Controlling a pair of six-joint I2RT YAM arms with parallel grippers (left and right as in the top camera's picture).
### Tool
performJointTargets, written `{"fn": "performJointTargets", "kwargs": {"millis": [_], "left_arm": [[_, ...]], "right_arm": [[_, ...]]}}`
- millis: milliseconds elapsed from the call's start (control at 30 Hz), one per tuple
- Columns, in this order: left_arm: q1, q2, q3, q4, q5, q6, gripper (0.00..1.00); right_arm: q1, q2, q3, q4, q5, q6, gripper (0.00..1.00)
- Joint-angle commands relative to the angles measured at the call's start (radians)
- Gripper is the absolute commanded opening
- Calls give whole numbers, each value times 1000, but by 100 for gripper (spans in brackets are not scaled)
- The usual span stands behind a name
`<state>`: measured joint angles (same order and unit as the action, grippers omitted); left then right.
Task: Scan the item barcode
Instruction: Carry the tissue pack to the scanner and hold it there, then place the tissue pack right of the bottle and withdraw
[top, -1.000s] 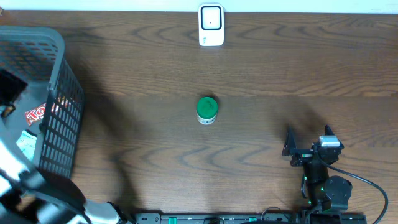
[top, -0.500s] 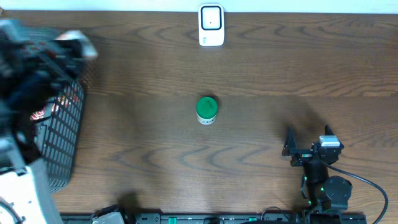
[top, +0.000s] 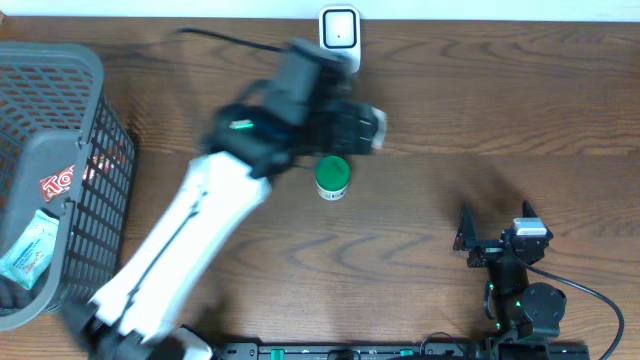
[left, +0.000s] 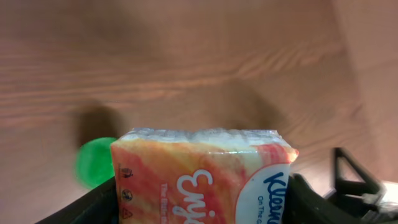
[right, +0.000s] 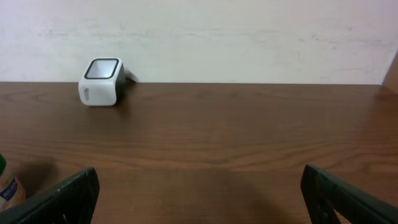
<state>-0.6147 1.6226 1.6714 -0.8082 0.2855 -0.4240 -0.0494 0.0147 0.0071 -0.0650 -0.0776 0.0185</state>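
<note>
My left gripper (left: 199, 202) is shut on an orange and white Kleenex tissue pack (left: 199, 174), one black finger on each side of it. Seen from overhead, this gripper (top: 350, 125) is blurred and hangs over the table's middle, just below the white scanner (top: 340, 40) and above a green-lidded jar (top: 332, 177). The jar (left: 93, 163) also shows left of the pack in the left wrist view. The pack's barcode is not visible. My right gripper (top: 495, 235) rests open and empty at the front right. The scanner (right: 101, 81) stands far ahead of it.
A grey mesh basket (top: 95, 160) stands at the left edge, with a red-lettered pack (top: 60, 183) and a pale blue packet (top: 25, 250) inside. The green-lidded jar (right: 5, 183) shows at the left edge of the right wrist view.
The left arm has swung from the basket at the left to the table's middle, carrying the tissue pack toward the scanner. The right arm has not moved.
</note>
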Motion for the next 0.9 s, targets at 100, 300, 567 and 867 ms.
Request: {"fn": "performJointTargets", "kwargs": {"millis": [100,300,567,867], "left_arm": [[-146,241,0,76,-70,-16,73],[-210,445,1,106,-71,-16,73],[-246,586,0,107,-156,-27,70],[-210,431,113,47,-197,96,93]], "right_arm": [[-2,-2,-2,-4,1,14,99],[-2,-2,-2,-4,1,14,99],[-2,-2,-2,-4,1,14,99],[-2,-2,-2,-4,1,14,99]]}}
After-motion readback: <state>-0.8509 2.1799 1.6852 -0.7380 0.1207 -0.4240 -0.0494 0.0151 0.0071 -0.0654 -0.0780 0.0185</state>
